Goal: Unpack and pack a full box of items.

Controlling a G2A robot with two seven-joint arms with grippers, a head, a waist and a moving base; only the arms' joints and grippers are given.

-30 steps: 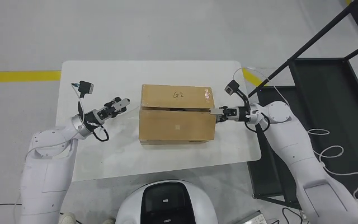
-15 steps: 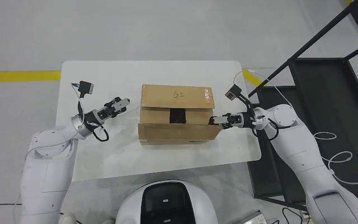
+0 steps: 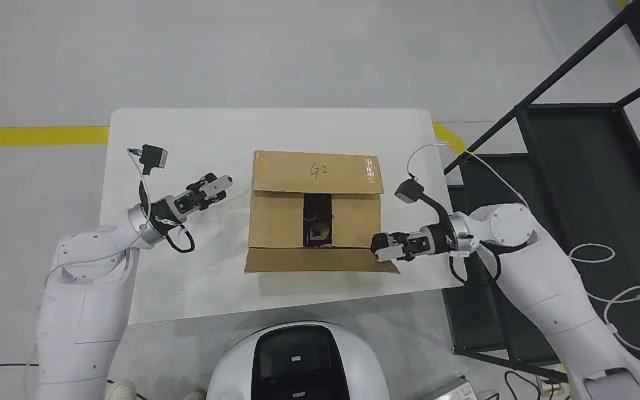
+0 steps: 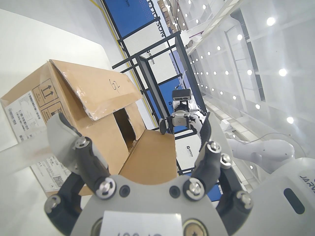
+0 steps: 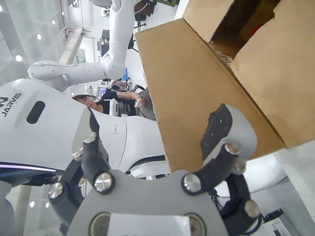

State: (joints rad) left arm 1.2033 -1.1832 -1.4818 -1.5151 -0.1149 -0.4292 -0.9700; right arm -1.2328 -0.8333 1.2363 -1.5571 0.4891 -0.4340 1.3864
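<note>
Cardboard box [image 3: 275, 218]: where is it, and how far open?

— It sits in the middle of the white table [image 3: 180, 290]. The near flap [image 3: 315, 260] is folded out toward the robot. The far flap [image 3: 315, 170] lies flat over the top. Between them a narrow gap shows a dark item [image 3: 318, 222] inside; what it is cannot be made out.

So how much of the job is done?

— Very little, by my reading. The unpacking is at its opening step: one flap out, three to go. Nothing from the box lies on the table, so every item has yet to be lifted out, and the repacking comes after that.

How are the arms posed?

— The right gripper [image 3: 383, 246] is at the right corner of the near flap. Its fingers stand apart, and one pad [image 5: 216, 128] appears to lie against the cardboard; it looks hooked on the flap, not clamped. The left gripper [image 3: 212, 185] hovers over the table to the left of the box, well apart from it, fingers spread wide and holding nothing.
</note>
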